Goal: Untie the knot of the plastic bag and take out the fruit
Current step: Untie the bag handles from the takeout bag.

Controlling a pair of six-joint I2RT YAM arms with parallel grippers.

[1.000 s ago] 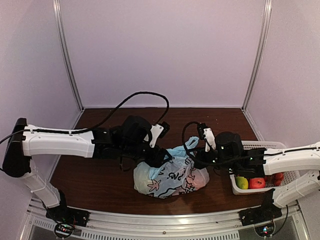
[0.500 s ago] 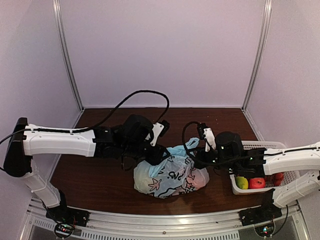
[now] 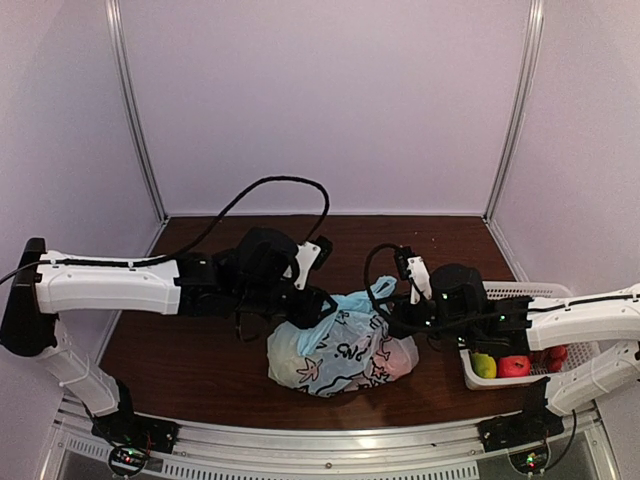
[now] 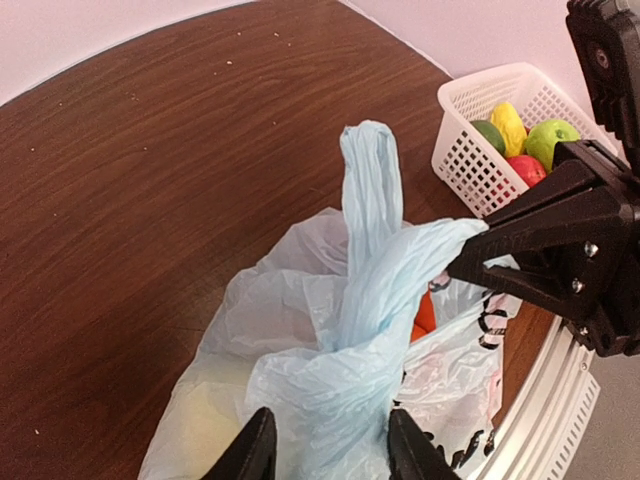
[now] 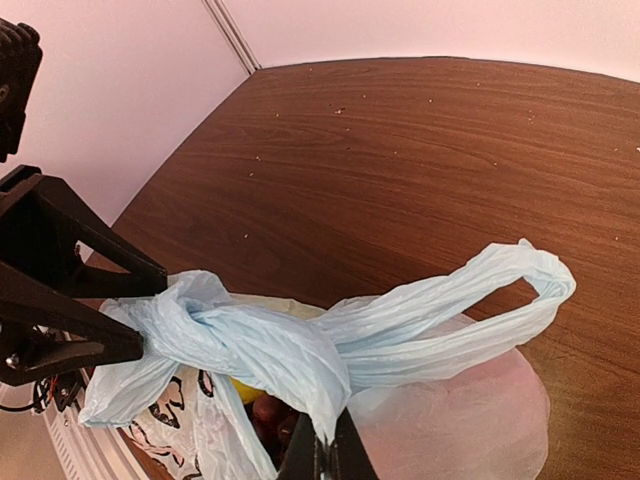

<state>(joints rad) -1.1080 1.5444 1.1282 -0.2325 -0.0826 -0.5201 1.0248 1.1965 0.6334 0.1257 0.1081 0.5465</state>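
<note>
Blue knot [image 5: 250, 345] pinched by right end effector, left end effector still closing.

White basket [image 4: 478, 160], green apple [image 4: 552, 140], wooden table [image 4: 150, 200].

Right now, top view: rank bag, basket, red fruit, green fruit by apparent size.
1. The bag, narrowly: the basket looks close and the right arm hides part of it.
2. The basket.
3. The red fruit and green fruit: alike, unranked.

One plastic bag [image 3: 340, 352], one white basket [image 4: 468, 152] at right with two green fruits [image 4: 551, 140], one yellow fruit [image 4: 510, 124], red fruits [image 4: 527, 168]; one left gripper [image 4: 326, 452], one right gripper [image 5: 324, 456].
</note>
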